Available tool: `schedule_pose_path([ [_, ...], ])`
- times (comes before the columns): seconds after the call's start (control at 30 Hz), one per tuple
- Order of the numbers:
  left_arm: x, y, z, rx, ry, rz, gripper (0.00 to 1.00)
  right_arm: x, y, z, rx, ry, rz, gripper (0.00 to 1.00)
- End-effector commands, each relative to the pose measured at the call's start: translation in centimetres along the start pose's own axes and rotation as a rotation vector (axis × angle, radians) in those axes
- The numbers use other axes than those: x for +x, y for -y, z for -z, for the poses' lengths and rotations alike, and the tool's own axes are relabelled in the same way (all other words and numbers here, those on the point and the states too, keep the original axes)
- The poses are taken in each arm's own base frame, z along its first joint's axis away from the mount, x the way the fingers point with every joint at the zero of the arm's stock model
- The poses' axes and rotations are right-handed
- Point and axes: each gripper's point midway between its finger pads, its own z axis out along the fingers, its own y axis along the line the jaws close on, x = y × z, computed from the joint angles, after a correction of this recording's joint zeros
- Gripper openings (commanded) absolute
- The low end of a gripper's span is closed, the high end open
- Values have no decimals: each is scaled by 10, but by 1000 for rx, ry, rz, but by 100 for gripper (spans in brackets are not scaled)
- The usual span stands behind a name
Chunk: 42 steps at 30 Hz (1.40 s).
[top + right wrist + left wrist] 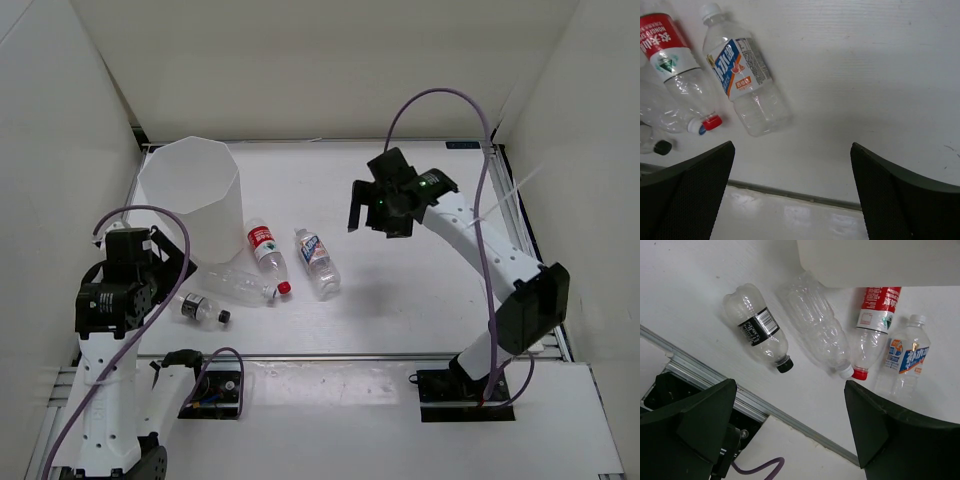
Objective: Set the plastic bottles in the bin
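Since the left claw (pixel 790 385) hung wide and empty at the lower left of the top view, the nearest work was the short dark-capped bottle (pixel 200 308), which lay on its side on the tabletop (pixel 430 280) just ahead of it. Just beyond lay the unlabelled bottle (pixel 240 284), its neck close against the red cap of the red-labelled bottle (pixel 263 243). The blue-and-white-labelled bottle (pixel 318 262) lay a little to the right, apart from both. Behind them, at the upper left, the bin (pixel 215 215) stood upright, with the red-labelled bottle's base close beside its wall. Farthest back, right of centre, the right claw (pixel 378 205) hovered over bare tabletop, likewise wide and empty.

None of the four appeared to be in the bin, so the job looked to be at its start. A good first pick would probably be the short bottle, with the claw turned square across its labelled middle and closed gently, since thin round plastic would likely roll or crumple. The bottle would then need to be carried above the tall rim before release.
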Motion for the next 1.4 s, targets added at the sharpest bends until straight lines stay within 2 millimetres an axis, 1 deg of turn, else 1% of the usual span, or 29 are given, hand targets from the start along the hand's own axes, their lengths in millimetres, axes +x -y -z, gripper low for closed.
schedule_pose_path([
  [0.0,-4,-8,2,-33,43,17,100,-4,-16,8,-45,10,80,100],
  [0.07,-5,-10,1,-40,49,17,100,6,-16,-20,-14,-94,115,100],
  [0.1,-5,-10,3,-34,56,19,100,5,-17,-20,12,-132,116,100],
  [0.13,-5,-10,3,-34,56,19,100,12,-11,-44,82,-208,121,100],
  [0.17,-5,-10,3,-34,56,19,100,15,-12,-49,115,-242,126,100],
  [0.2,-3,-11,1,-40,49,17,100,22,-8,-50,164,-287,142,100],
  [0.23,-2,-9,1,-30,41,17,100,15,-9,-61,202,-274,179,100],
  [0.27,2,-10,0,-28,35,9,100,24,-14,-65,198,-293,230,100],
  [0.3,6,-10,-2,-23,19,7,100,19,-24,-74,166,-261,264,100],
  [0.33,9,-12,-5,-32,8,4,100,21,-21,-83,167,-269,287,100],
  [0.37,10,-10,-5,-24,1,4,100,17,-21,-85,173,-246,289,100],
  [0.4,12,-11,-7,-22,3,5,100,20,-21,-98,178,-252,290,100],
  [0.47,15,-13,-9,-31,-8,2,100,22,-19,-109,179,-271,267,100],
  [0.5,17,-14,-12,-38,-15,0,100,22,-15,-120,182,-287,253,100],
  [0.53,17,-14,-12,-38,-16,0,100,21,-10,-124,192,-294,242,100],
  [0.57,16,-16,-12,-45,-10,0,100,22,-14,-130,176,-296,230,100],
  [0.63,22,-17,-14,-45,-21,-11,100,19,-19,-143,133,-292,226,100],
  [0.67,22,-17,-14,-45,-21,-11,100,19,-28,-144,88,-293,219,100],
  [0.73,24,-18,-18,-58,-31,-24,100,22,-40,-157,10,-302,240,100],
  [0.8,22,-20,-18,-67,-19,-39,100,24,-54,-161,-64,-312,232,100],
  [0.87,22,-20,-19,-76,-20,-58,100,23,-63,-162,-90,-298,229,100],
  [0.93,25,-21,-19,-76,-29,-68,100,15,-76,-154,-129,-246,232,100],
  [1.0,26,-22,-18,-82,-36,-71,100,20,-85,-151,-151,-231,252,100],
  [1.03,29,-23,-20,-83,-46,-80,100,17,-90,-151,-173,-217,252,100],
  [1.07,30,-23,-20,-83,-46,-80,100,22,-94,-148,-189,-226,270,100],
  [1.13,31,-24,-20,-81,-44,-80,100,25,-98,-151,-215,-240,278,100],
  [1.23,32,-27,-18,-85,-36,-96,100,41,-103,-161,-221,-278,306,100],
  [1.27,30,-29,-18,-91,-30,-97,100,46,-108,-159,-238,-290,313,100],
  [1.37,31,-28,-17,-79,-26,-102,100,48,-110,-160,-210,-274,320,100],
])
